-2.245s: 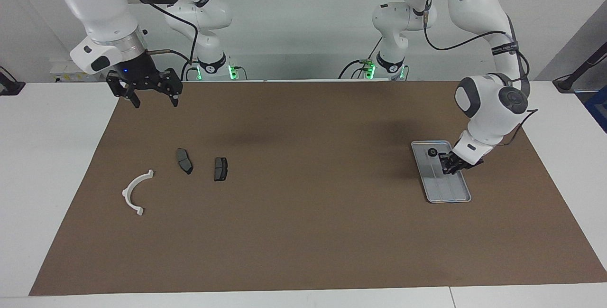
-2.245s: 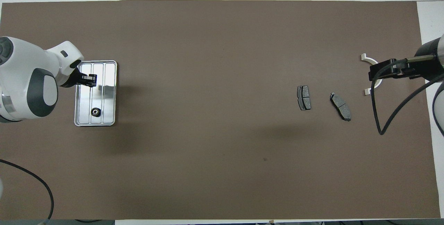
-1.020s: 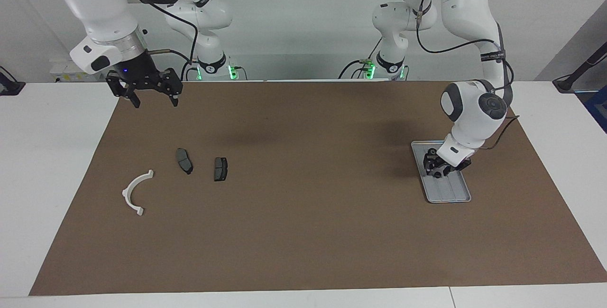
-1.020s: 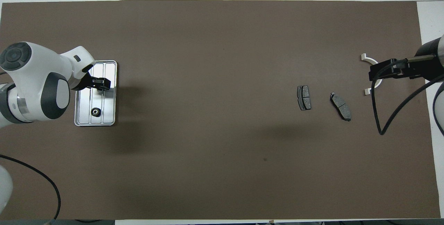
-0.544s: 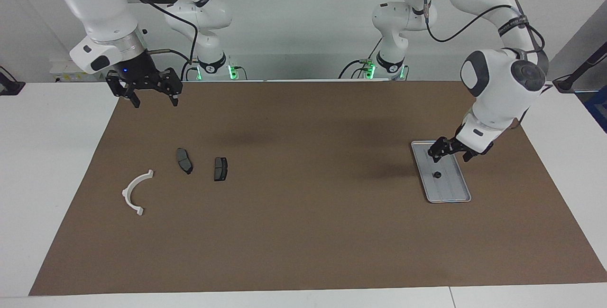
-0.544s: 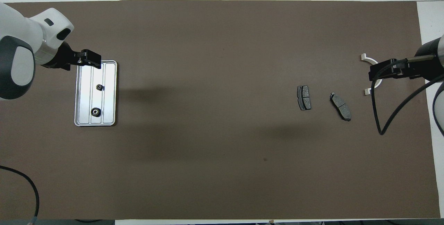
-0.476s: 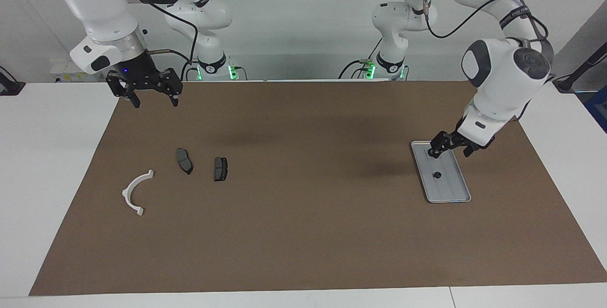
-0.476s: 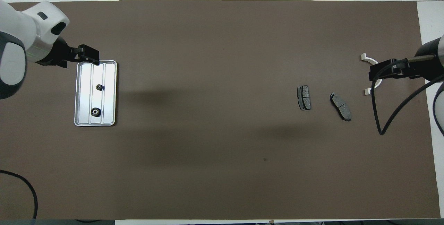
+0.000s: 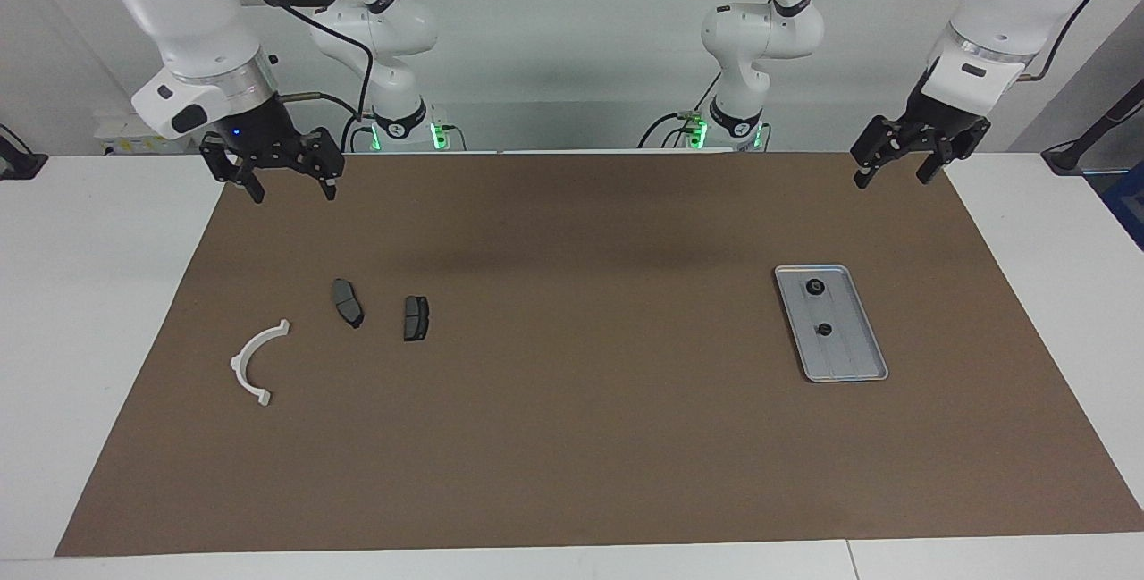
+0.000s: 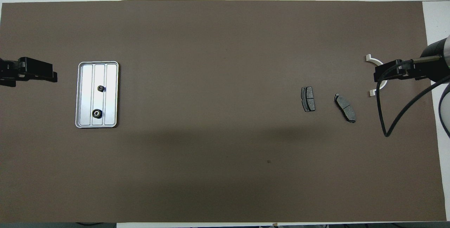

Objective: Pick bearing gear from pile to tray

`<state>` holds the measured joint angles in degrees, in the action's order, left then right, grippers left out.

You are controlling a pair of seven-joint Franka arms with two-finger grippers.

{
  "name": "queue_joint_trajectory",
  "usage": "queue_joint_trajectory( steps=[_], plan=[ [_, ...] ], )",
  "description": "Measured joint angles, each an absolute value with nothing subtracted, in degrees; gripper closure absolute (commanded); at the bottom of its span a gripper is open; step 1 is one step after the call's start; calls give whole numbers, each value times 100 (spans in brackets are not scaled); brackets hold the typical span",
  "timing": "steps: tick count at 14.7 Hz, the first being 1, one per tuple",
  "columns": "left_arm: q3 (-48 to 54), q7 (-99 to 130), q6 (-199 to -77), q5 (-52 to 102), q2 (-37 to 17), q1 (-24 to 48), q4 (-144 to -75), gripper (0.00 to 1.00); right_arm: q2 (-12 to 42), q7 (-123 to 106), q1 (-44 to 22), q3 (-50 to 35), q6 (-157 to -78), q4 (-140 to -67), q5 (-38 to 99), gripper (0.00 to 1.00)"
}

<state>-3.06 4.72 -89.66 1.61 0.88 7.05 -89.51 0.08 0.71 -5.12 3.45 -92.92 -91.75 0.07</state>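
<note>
Two little black gears (image 9: 819, 308) sit in the tray (image 9: 856, 364). Left claw (image 9: 895, 167) and right claw (image 9: 284, 183) both hang spread wide, holding nothing.

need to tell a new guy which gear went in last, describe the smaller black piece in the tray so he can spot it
Start at the silver ridged tray toward the left arm's end of the brown mat. Two round black gears lie in it, apart, along its middle lane. The smaller gear sits near the tray's centre, farther from the robots than the larger gear, which has a pale centre.
</note>
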Motion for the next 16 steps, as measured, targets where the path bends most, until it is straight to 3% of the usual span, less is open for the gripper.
queue_joint_trajectory(
  steps=[16],
  plan=[
    [-258,320,-8505,140,-59,718,-9116,0,8,71,-512,344,-9292,-9175,7,0]
  ],
)
